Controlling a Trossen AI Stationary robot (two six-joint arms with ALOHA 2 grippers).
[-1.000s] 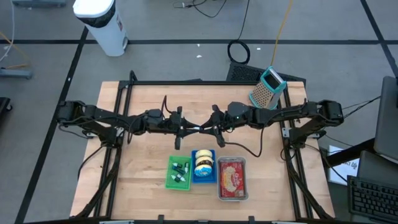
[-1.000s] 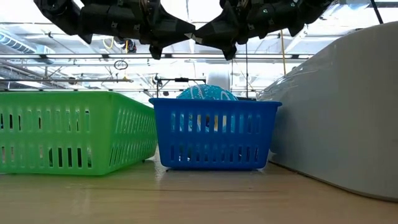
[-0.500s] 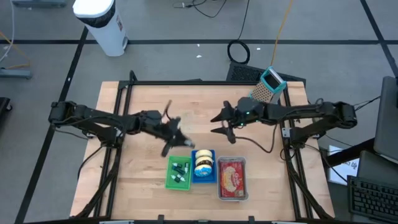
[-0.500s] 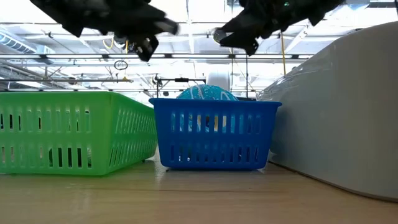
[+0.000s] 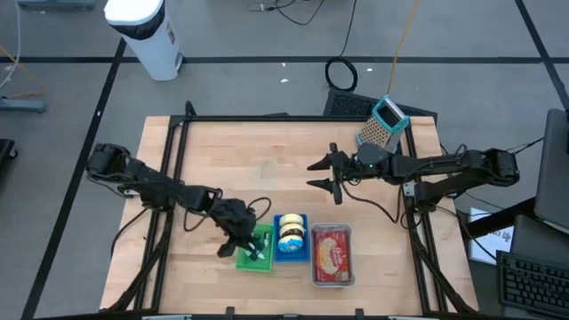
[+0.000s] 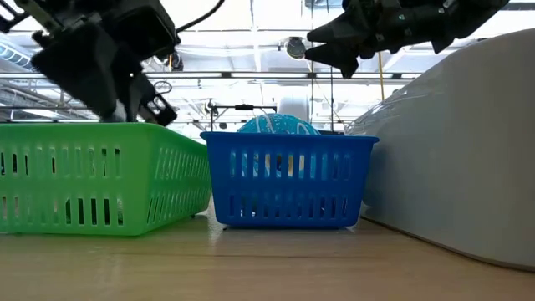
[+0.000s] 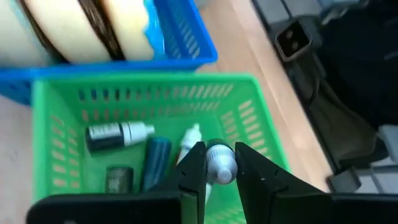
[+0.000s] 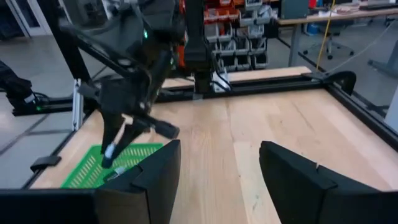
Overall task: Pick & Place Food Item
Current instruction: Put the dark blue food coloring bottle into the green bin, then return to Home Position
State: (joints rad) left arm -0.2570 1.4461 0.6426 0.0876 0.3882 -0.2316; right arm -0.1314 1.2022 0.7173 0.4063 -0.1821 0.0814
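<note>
My left gripper [image 7: 219,167] hangs over the green basket [image 5: 255,247] at the table's near edge, slanting down, shut on a small item with a round grey cap [image 7: 219,160]. Several small bottles and tubes [image 7: 134,134] lie on the basket's floor. My right gripper [image 5: 318,175] hovers open and level over the table's right middle, holding nothing. A blue basket [image 5: 291,237] beside the green one holds cream-and-dark round food [image 7: 81,28]. A tray of red food [image 5: 332,254] stands to its right. My left gripper pinches the small item between its two fingers [image 7: 194,169], just behind its grey cap [image 7: 219,155]. The fingers slant down from the table's left side. The item is clear of the green basket; the fingers hide the rest of its body.
A teal-and-metal grater [image 5: 382,125] stands at the table's far right corner. In the low view the green basket [image 6: 100,180], the blue basket [image 6: 288,180] and the pale tray wall [image 6: 468,159] line the near edge. Bare wood lies over the table's far half.
My left gripper has swung from the table's middle toward the near edge, sinking and tipping downward until it hangs over the green basket with the small item. My right gripper has opened, let go, and drawn back toward the table's right edge.
</note>
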